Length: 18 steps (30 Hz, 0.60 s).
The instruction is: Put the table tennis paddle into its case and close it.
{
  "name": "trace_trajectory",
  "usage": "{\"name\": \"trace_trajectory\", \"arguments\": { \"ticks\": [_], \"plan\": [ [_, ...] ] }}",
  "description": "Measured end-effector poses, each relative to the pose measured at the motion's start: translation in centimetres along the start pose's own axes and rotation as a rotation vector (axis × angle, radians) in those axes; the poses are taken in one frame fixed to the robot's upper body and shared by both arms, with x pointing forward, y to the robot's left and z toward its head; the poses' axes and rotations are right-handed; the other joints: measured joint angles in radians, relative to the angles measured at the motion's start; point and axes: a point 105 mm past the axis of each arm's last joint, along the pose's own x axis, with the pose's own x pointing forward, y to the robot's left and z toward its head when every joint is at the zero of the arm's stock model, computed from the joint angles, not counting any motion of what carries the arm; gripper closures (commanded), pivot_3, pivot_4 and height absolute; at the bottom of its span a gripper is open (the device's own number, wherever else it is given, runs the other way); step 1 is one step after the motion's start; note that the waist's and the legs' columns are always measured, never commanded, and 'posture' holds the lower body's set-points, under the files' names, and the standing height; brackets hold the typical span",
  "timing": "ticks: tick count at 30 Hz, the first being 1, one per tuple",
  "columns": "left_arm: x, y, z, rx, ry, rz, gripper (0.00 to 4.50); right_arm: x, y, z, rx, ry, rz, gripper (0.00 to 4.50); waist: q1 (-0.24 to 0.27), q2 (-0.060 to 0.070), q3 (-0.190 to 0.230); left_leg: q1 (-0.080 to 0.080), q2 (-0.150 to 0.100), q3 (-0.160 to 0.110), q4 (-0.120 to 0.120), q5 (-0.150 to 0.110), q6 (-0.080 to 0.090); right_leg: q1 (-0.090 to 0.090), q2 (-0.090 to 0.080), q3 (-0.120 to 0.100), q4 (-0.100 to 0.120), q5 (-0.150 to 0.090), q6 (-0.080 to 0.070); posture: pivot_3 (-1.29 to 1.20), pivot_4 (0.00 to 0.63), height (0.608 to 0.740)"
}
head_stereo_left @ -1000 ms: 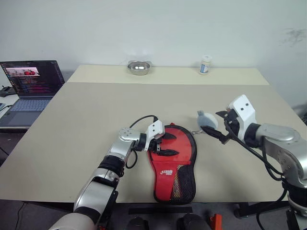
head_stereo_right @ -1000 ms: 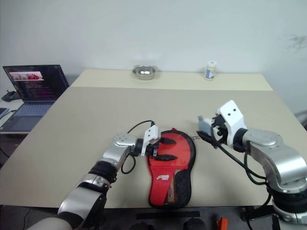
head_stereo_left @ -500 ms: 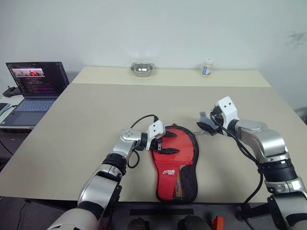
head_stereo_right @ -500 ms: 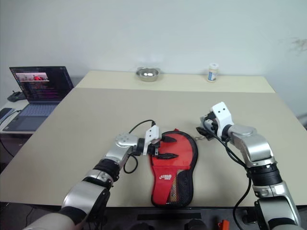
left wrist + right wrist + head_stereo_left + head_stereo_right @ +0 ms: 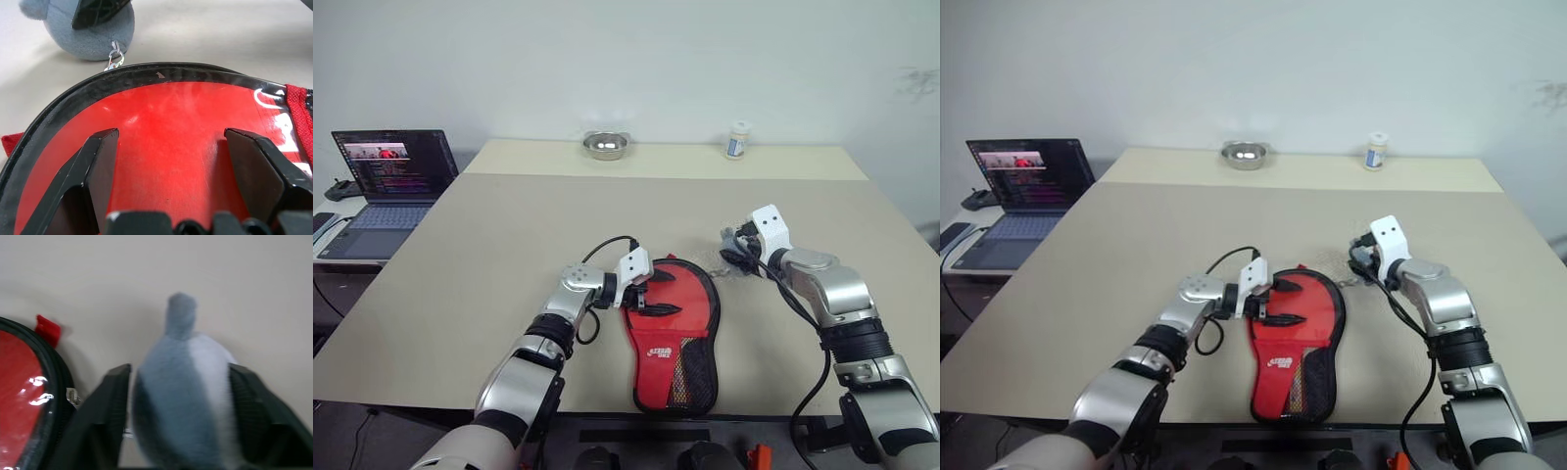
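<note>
The case (image 5: 671, 333) lies flat on the table (image 5: 499, 235), red face up, with its black mesh end toward the front edge. My left gripper (image 5: 664, 294) hovers open over the round red part, one finger (image 5: 98, 161) on each side above the glossy red surface. A grey and white plush charm (image 5: 183, 396) is clipped to the case's black rim at its far right. My right gripper (image 5: 736, 251) is shut on that charm, its fingers (image 5: 105, 406) pressing both sides. The table tennis paddle is hidden.
An open laptop (image 5: 391, 166) stands off the table's left side. A metal bowl (image 5: 605, 145) and a small white bottle (image 5: 735, 140) stand along the far edge. Bare tabletop lies left of the case and beyond it.
My right gripper came forward and down to the plush charm and closed its fingers onto it. The left gripper kept its place over the case. The camera shifted a little.
</note>
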Motion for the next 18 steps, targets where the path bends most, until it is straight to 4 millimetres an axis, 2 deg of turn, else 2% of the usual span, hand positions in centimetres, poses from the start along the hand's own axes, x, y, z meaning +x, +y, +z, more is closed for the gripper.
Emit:
{"name": "trace_trajectory", "arguments": {
  "ticks": [4,7,12,15,18],
  "plan": [
    [0.3,0.0,-0.3,-0.003,0.006,0.016,0.75,-0.1,-0.4,-0.6,-0.041,0.016,-0.033,3.79,0.004,0.001,-0.007,0.003,0.0,0.0,0.0,0.0,0.0,0.002,0.0,0.0,0.0,0.0,0.0,0.0,0.15,0.74],
    [0.5,0.1,-0.4,-0.013,0.008,0.029,0.75,-0.1,-0.4,-1.0,-0.089,0.023,-0.054,4.43,0.008,0.001,-0.009,0.004,0.0,0.0,0.0,0.0,0.0,0.004,0.0,0.0,0.0,0.0,0.001,0.0,0.15,0.74],
    [1.2,0.1,-0.3,-0.032,0.001,0.035,0.75,-1.5,-1.1,-1.5,-0.157,0.038,-0.093,4.5,0.024,0.001,-0.01,0.003,-0.001,0.0,0.0,0.001,0.001,0.003,-0.001,0.0,-0.001,0.0,0.001,0.0,0.15,0.74],
    [1.5,0.0,-0.4,-0.052,0.004,0.028,0.75,-3.3,-1.7,-2.3,-0.203,0.074,-0.117,4.5,0.03,0.002,-0.011,0.002,-0.002,-0.001,-0.001,0.0,0.001,0.003,-0.002,-0.001,-0.004,0.0,0.001,0.0,0.15,0.74],
    [1.8,-0.3,-0.4,-0.061,0.003,0.014,0.75,-5.1,-1.3,-3.1,-0.238,0.11,-0.11,4.5,0.034,0.004,-0.012,0.001,-0.003,-0.002,-0.001,0.0,0.002,0.003,-0.002,-0.001,-0.005,0.0,0.001,0.0,0.15,0.74]
  ]
}}
